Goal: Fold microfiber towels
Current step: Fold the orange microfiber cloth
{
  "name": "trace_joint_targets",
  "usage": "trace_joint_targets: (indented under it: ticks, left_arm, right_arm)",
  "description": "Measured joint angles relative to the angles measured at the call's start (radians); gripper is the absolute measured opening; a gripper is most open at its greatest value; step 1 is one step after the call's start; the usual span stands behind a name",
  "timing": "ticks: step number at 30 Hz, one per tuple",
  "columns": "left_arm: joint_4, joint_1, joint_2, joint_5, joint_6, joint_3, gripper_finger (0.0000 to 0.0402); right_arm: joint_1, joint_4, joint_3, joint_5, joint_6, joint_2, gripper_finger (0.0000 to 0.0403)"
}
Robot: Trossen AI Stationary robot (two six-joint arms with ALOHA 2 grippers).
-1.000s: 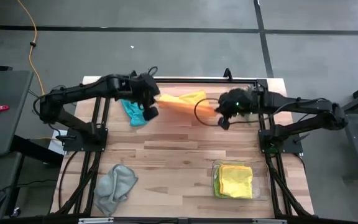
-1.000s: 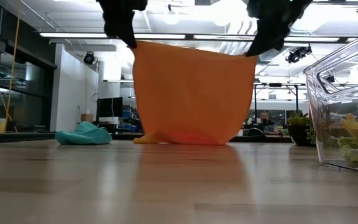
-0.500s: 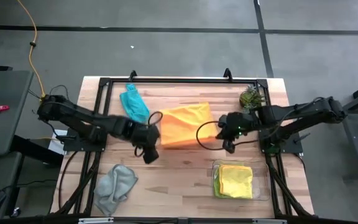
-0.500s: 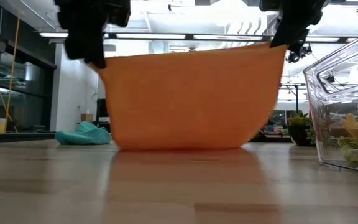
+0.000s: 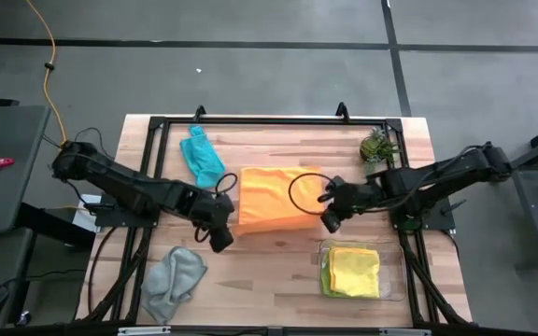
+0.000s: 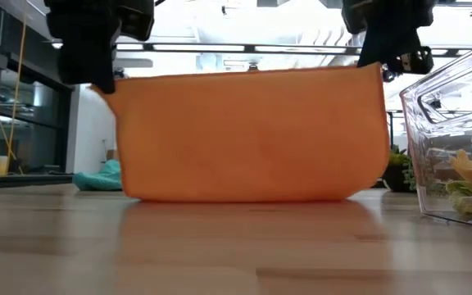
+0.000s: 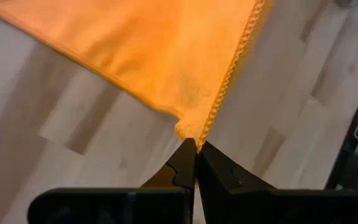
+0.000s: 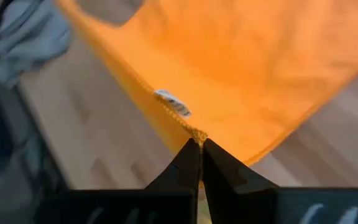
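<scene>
Soft orange microfiber towel (image 5: 271, 198) stretched taut mid-table, lower edge brushing the wooden table (image 5: 269, 271). Left gripper (image 5: 220, 222) pinches one near corner, right gripper (image 5: 329, 213) the other, fingers clamped tight. Bare wood in front; clear plastic rectangular tray (image 5: 392, 280) near right; crumpled teal cloth (image 5: 201, 158) behind left.

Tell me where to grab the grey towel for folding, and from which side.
The grey towel lies crumpled at the table's near left, with no clean edge showing. Probably best to pinch its pointed end toward the table centre from straight above. The left gripper is nearest, but it is shut on the orange towel.
</scene>
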Motion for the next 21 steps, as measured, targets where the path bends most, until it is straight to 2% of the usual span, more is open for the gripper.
trace_joint_targets:
  ticks: [5, 10, 13, 18, 21]
  left_arm:
    - [0.004, 0.122, -0.068, -0.065, 0.082, 0.0, 0.0]
    - [0.022, 0.278, -0.068, -0.043, 0.237, 0.0, 0.0]
    - [0.029, 0.345, -0.031, -0.042, 0.276, 0.0, 0.0]
    - [0.038, 0.402, 0.006, -0.071, 0.295, 0.0, 0.0]
    - [0.063, 0.411, 0.03, -0.11, 0.295, 0.0, 0.0]
  right_arm:
    - [-0.038, -0.083, 0.0, 0.156, 0.118, 0.002, 0.0]
    - [-0.105, -0.126, 0.0, 0.224, 0.135, 0.018, 0.0]
    - [-0.148, -0.113, 0.0, 0.255, 0.106, 0.049, 0.0]
    - [-0.204, -0.103, 0.0, 0.261, 0.078, 0.143, 0.0]
    - [-0.225, -0.095, 0.0, 0.303, 0.056, 0.204, 0.0]
